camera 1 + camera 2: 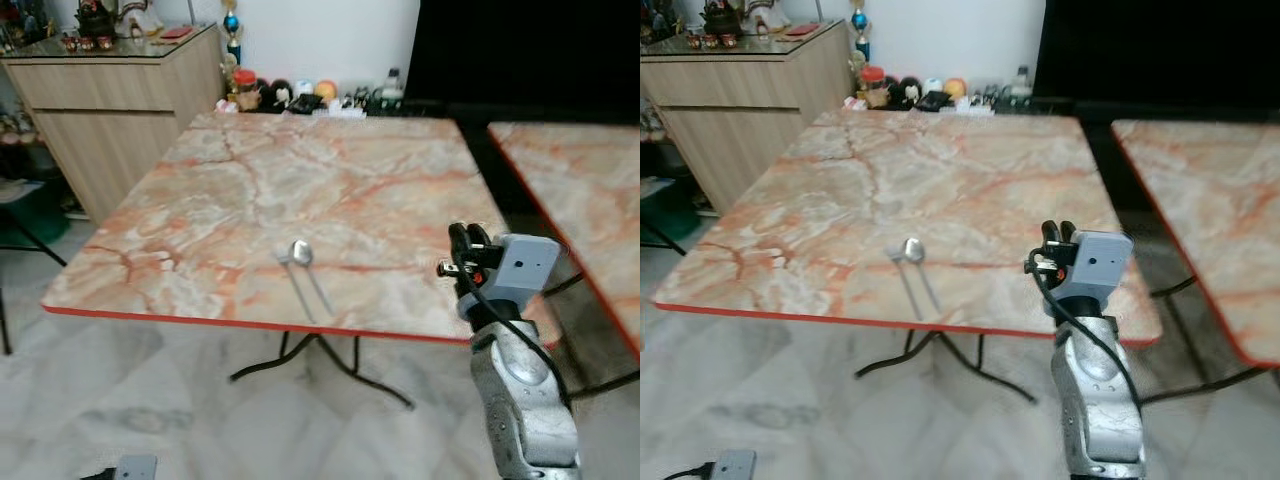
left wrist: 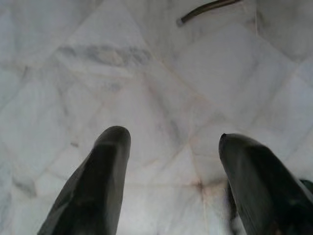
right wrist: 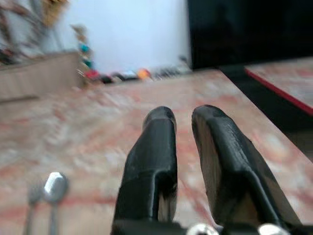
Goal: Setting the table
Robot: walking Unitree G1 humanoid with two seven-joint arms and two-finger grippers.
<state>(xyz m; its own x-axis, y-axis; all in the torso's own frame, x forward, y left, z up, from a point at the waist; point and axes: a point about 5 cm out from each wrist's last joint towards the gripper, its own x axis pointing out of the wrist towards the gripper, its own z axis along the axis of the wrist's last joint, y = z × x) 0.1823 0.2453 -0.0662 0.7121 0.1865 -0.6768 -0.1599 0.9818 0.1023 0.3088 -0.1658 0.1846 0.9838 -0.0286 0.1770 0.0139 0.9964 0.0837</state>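
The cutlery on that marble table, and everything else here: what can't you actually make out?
- Fork beside spoon: tines too small and blurred, head views and right wrist view.
- Clutter along the wall: too small to identify.
- Right gripper: fingers nearly together, empty.
- Left gripper: over floor.

tables (image 1: 250, 190): 2 | spoon (image 1: 301, 253): 1 | fork (image 1: 286, 262): 1 | cabinet (image 1: 120, 100): 1

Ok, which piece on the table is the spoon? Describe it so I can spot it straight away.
Start at the marble-patterned table with the red edge, directly ahead. Near its front edge, a little left of the raised right hand, two silver utensils lie side by side with handles toward the robot. The spoon is the right one, with a rounded shiny bowl; its neighbour, the fork, ends in tines.
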